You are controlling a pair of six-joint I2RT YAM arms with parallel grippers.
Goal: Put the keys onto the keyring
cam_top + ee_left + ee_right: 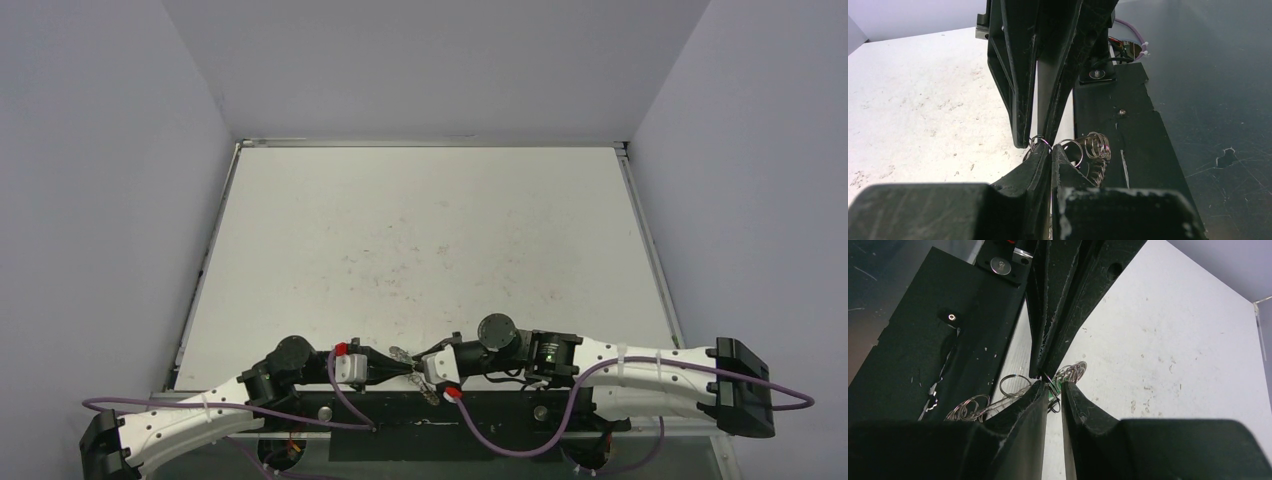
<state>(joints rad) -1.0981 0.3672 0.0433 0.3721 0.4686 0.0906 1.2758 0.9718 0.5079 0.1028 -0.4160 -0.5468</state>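
The keyring (pixel 1095 146), a silvery ring fringed with small wire loops, hangs at the table's near edge, partly over the black base plate. My left gripper (pixel 1051 150) is shut on its wire. Both grippers meet tip to tip: left gripper (pixel 404 368), right gripper (pixel 419 369), with keyring loops (pixel 399 352) showing beside them. In the right wrist view the keys (pixel 1053 391) show only as a green tag and a thin dark ring, not yet pinched, in the narrow gap of my right gripper (pixel 1054 386). More of the keyring (pixel 1013 385) trails to the left there. The silvery key and the black tag are hidden.
The speckled white table (pixel 420 240) stretches away to the grey walls. A black base plate (pixel 500 412) with screws runs along the near edge under both arms. Purple cables (pixel 505 445) loop off the arms over it.
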